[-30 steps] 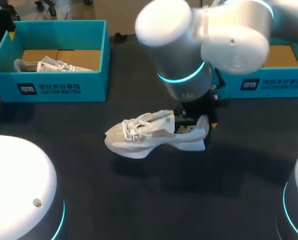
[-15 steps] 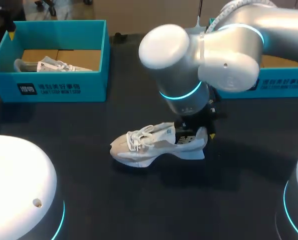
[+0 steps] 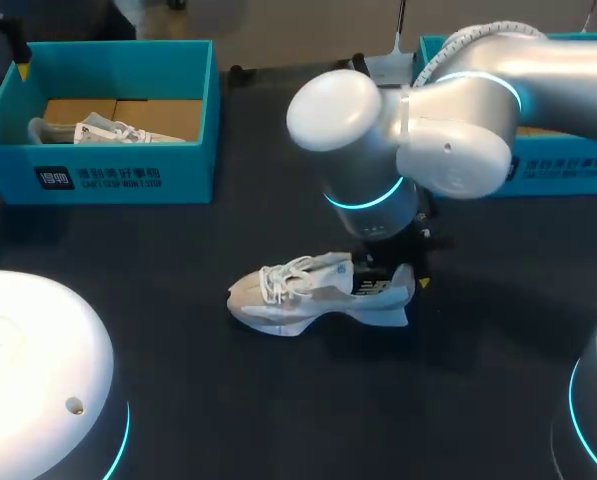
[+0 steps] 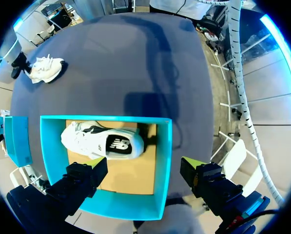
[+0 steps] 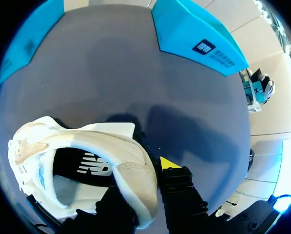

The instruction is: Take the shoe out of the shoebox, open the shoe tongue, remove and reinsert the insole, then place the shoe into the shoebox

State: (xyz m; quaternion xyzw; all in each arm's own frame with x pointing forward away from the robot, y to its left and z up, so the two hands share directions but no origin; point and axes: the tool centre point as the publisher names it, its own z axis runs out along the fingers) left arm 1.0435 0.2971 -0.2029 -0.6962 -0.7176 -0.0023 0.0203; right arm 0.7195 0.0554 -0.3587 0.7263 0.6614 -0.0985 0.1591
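Note:
A white sneaker (image 3: 308, 293) lies toe-left in the middle of the dark table, and I cannot tell whether its sole touches the surface. My right gripper (image 3: 392, 268) is at its heel, coming in from the right. In the right wrist view the gripper (image 5: 143, 192) is shut on the heel collar of the sneaker (image 5: 82, 156), one finger inside and one outside. My left gripper (image 4: 145, 183) hangs open high above the left teal shoebox (image 4: 162, 161), which holds a second white sneaker (image 4: 104, 144). That shoebox (image 3: 193, 150) stands at the back left.
Another teal shoebox (image 3: 563, 170) stands at the back right, partly hidden behind my right arm. In the right wrist view both teal boxes (image 5: 194, 34) lie ahead of the gripper, past bare dark tabletop. The arms' white bases fill the front corners.
My right arm has come down and a little right with the sneaker in its grip, bringing it lower over the table. The left gripper has stayed open.

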